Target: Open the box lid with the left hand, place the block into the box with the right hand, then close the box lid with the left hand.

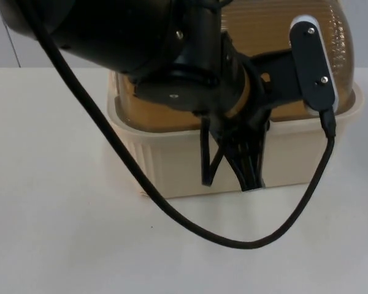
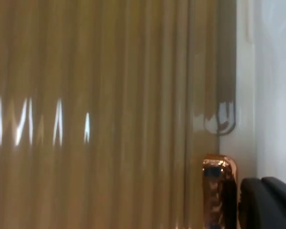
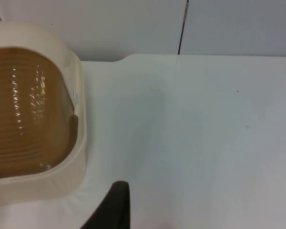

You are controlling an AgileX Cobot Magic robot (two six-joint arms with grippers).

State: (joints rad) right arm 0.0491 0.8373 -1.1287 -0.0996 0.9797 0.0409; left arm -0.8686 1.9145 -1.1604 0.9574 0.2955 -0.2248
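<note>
1. Step in hand, as I judge it: lid work with my left arm. Whether that is the opening or the closing I can't settle; the amber ribbed lid (image 1: 288, 43) looks seated down on the cream box (image 1: 172, 165), and I can't see inside through it.
2. Left gripper (image 1: 233, 177) sits centre of the top view, hanging down over the box's front wall, fingers (image 1: 253, 174) dark against the cream plastic just under the rim. They look spread in a narrow V. I can't tell if they are on anything.
3. Left wrist view is pressed up to the ribbed amber lid (image 2: 100, 114), with a shiny copper-coloured piece (image 2: 218, 191) next to my black fingertip (image 2: 269, 202). Could be a latch or handle. I can't confirm.
4. Right gripper (image 3: 112, 210): one dark fingertip over bare white table (image 3: 205, 143), beside the box's rounded corner (image 3: 78, 143). It waits. I can't tell whether it is apart or closed, or carrying anything.
5. Block: not located. I have no position for it.
6. Next move, if opening: get a finger under the lid's front edge and swing it up and back, keeping the base from sliding on the smooth table.
7. Writing: no brand, label or text legible on box, lid or table.
</note>
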